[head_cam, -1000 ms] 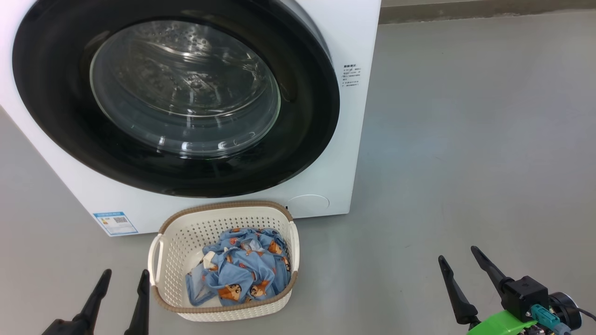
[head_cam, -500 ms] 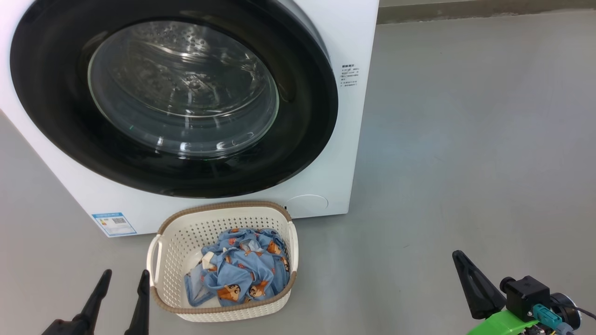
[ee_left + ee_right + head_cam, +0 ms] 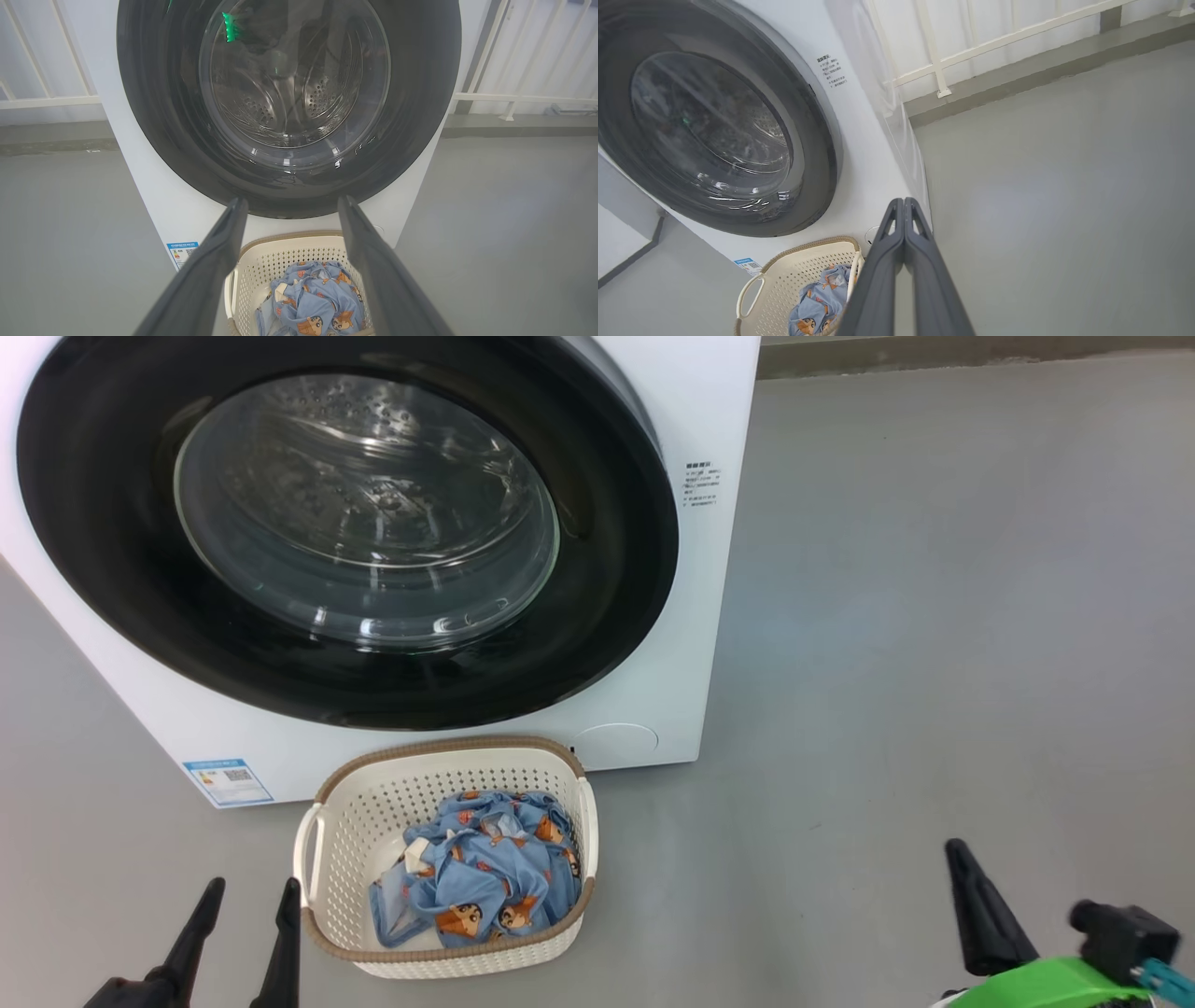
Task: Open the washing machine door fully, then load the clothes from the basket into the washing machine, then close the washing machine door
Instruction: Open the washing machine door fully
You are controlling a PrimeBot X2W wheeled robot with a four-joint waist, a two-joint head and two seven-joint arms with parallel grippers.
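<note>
The white washing machine (image 3: 719, 420) fills the upper left of the head view, and its round black-rimmed door (image 3: 597, 616) lies shut against the front. On the floor just before it stands the cream basket (image 3: 448, 761) holding the light blue printed clothes (image 3: 485, 877). My left gripper (image 3: 245, 896) hovers open at the lower left, beside the basket's left handle, nothing between its fingers. My right gripper (image 3: 962, 859) is shut and empty at the lower right, well clear of the basket. The left wrist view frames the door (image 3: 420, 116) and clothes (image 3: 313, 303) between spread fingers (image 3: 364, 242).
Bare grey floor (image 3: 934, 616) stretches to the right of the machine. A white railing (image 3: 971, 51) and a low ledge run behind it. A blue label (image 3: 227, 781) sits on the machine's lower left front.
My right gripper's fingers have closed together and the gripper has shifted slightly right. The left gripper, basket and door stay as they were.
</note>
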